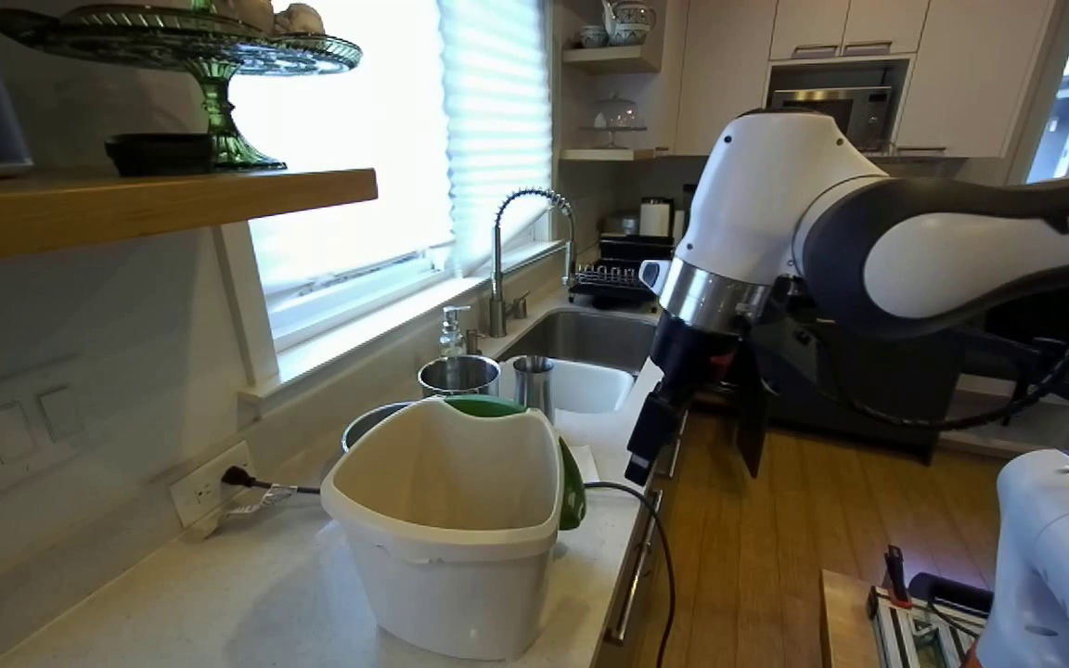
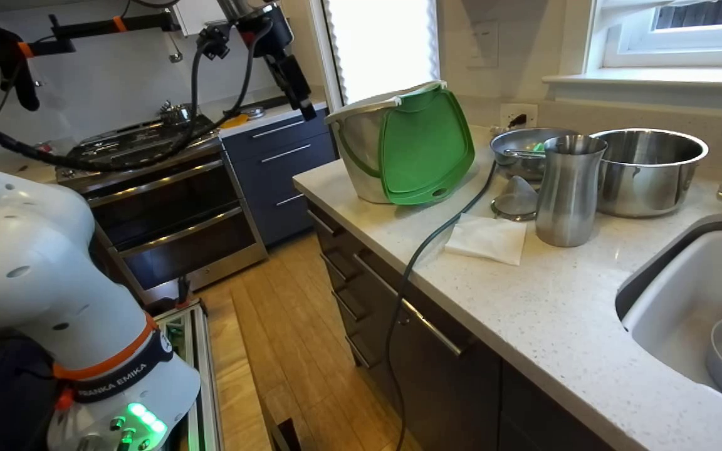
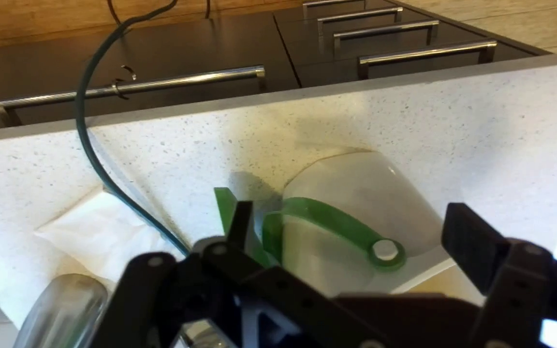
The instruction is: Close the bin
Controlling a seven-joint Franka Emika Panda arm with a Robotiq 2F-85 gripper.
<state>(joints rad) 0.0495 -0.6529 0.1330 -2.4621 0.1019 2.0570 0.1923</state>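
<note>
The cream-white bin [image 1: 460, 594] stands upright on the counter with its top open. Its green lid [image 2: 427, 150] hangs down outside the bin's side in an exterior view; only edges of the lid [image 1: 573, 492] show in an exterior view. The bin also shows in the wrist view [image 3: 360, 188], with a green handle [image 3: 331, 220] on its side and the lid's edge [image 3: 225, 203] at the left. My gripper [image 1: 641, 464] is open and empty, above the counter's front edge beside the bin, apart from it. It also shows in an exterior view [image 2: 306, 111] and in the wrist view [image 3: 348, 217].
A steel tumbler [image 2: 568, 200], a steel pot [image 2: 643, 181] and a steel bowl [image 2: 505, 153] stand between the bin and the sink [image 2: 693, 300]. A dark cable [image 2: 420, 250] crosses the counter beside a white napkin [image 2: 486, 238]. A wooden shelf [image 1: 173, 209] juts from the wall.
</note>
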